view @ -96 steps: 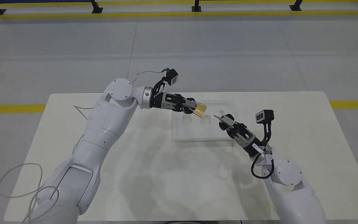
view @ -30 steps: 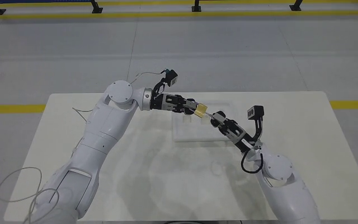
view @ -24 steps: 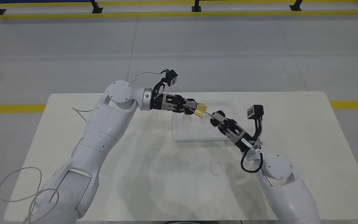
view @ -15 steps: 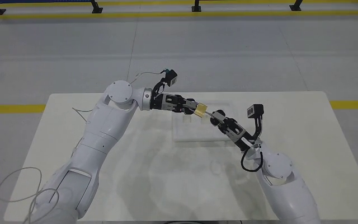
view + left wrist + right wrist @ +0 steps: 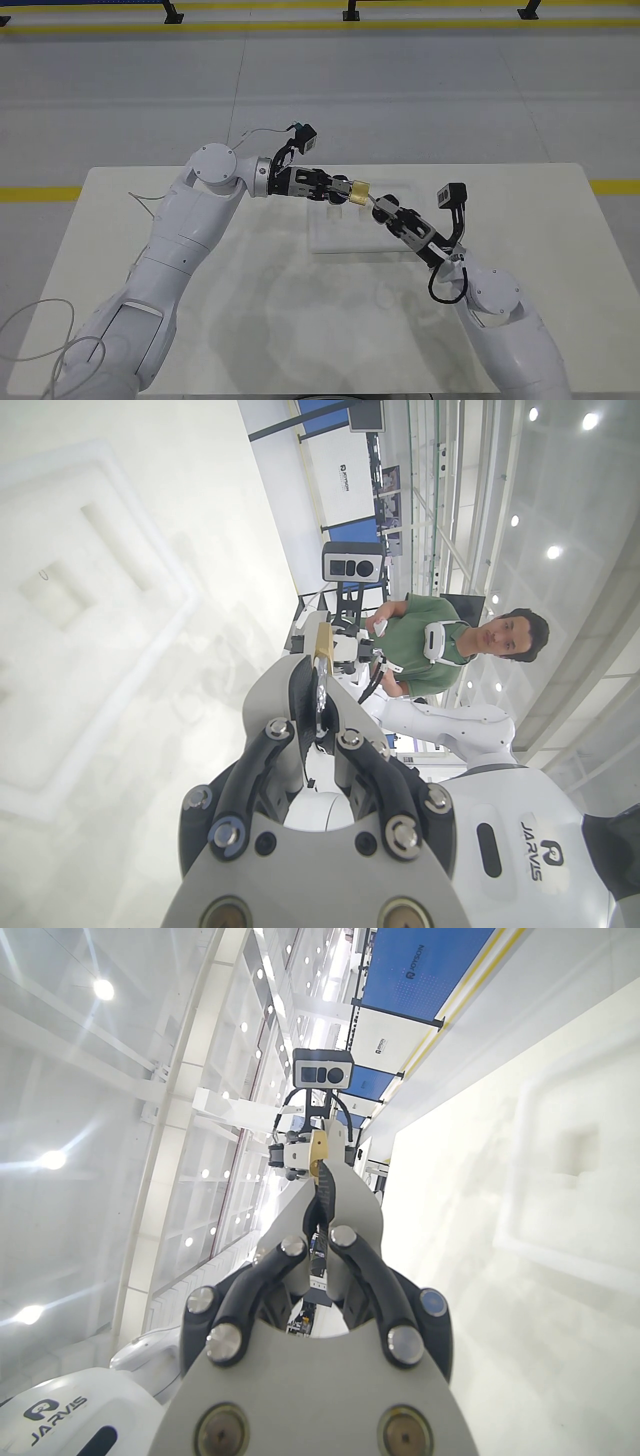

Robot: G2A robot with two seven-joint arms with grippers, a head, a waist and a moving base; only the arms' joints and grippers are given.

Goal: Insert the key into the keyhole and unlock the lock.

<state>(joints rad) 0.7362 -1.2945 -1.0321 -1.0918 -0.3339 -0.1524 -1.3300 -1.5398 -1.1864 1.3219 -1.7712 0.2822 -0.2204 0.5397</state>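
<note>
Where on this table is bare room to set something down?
Free: the table in front, between the arms, and its right end beyond the right gripper. Crowded: above the tray, where the left gripper holds the lock.

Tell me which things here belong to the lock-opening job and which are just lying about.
In the job:
brass padlock, clamped in the left gripper
key, pinched in the right gripper, its tip at the padlock

Lying about:
white foam tray with recesses, below both grippers
white table
</note>
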